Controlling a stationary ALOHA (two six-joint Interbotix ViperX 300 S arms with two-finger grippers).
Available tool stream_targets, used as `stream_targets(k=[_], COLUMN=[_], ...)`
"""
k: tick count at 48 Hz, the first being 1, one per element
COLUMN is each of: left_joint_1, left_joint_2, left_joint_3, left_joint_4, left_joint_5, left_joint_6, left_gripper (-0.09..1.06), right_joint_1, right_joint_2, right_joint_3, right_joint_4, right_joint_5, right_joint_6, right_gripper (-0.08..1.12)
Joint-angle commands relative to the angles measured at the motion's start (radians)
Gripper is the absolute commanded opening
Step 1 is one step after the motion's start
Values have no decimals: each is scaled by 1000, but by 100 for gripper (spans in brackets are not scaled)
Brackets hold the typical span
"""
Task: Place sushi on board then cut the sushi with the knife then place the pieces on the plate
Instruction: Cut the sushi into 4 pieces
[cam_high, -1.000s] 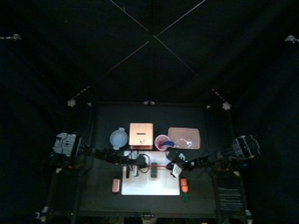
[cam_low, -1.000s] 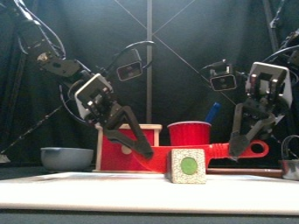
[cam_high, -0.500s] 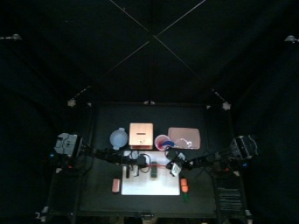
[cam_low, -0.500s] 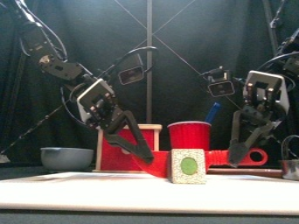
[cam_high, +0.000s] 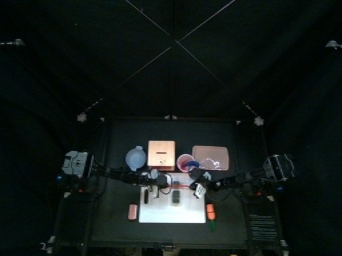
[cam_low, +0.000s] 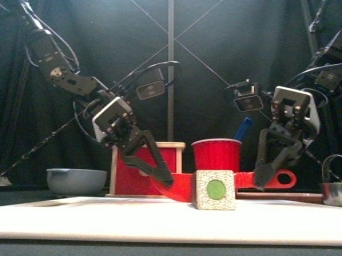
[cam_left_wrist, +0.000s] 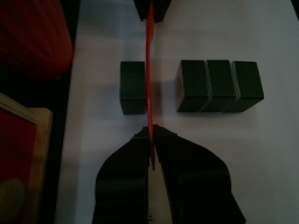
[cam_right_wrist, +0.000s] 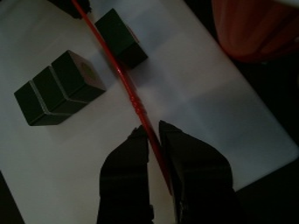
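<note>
The sushi (cam_low: 214, 189) lies on the board (cam_high: 171, 214) at the desk's (cam_high: 120, 135) 6 o'clock side, so the first step looks done. The cutting is under way. One piece (cam_left_wrist: 133, 87) stands apart at the roll's 12 o'clock end, with a clear gap between it and the other three blocks (cam_left_wrist: 219, 85), which sit pressed together as one length.

The red knife (cam_left_wrist: 149, 79) runs across the roll from 9 to 3 o'clock, right over that gap. The left jaws are clenched on one end of it and the right jaws on the other. Whether the blade touches the board cannot be told.

By my reckoning two more cuts are needed to part the three blocks. The last step is not begun: the tray (cam_high: 210, 157), at about 1 o'clock from the board, shows no piece on it as far as the top view lets me see.
</note>
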Motion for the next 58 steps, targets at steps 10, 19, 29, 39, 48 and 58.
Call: stream_targets(k=[10,19,29,39,48,58], left_joint_1=[-29,-60,-133,-176,-176,-176], left_joint_2=[-130,-195,-196,-166,-135,-101], left_joint_3=[-3,11,28,23,8,5], left_joint_4=[26,49,57,54,54,49], left_joint_5=[17,17,17,17,17,17], left_joint_6=[-2,-2,-3,-3,-5,-6], left_gripper=[48,48,48,48,48,48], right_joint_1=[-41,-12,51,78,80,80], right_joint_2=[-133,-213,-276,-259,-232,-190], right_joint_3=[-17,-9,14,57,64,54], right_joint_4=[0,-5,14,84,100,112], right_joint_5=[20,21,21,29,38,32], right_joint_6=[5,5,8,8,8,8], right_gripper=[31,31,31,31,31,31])
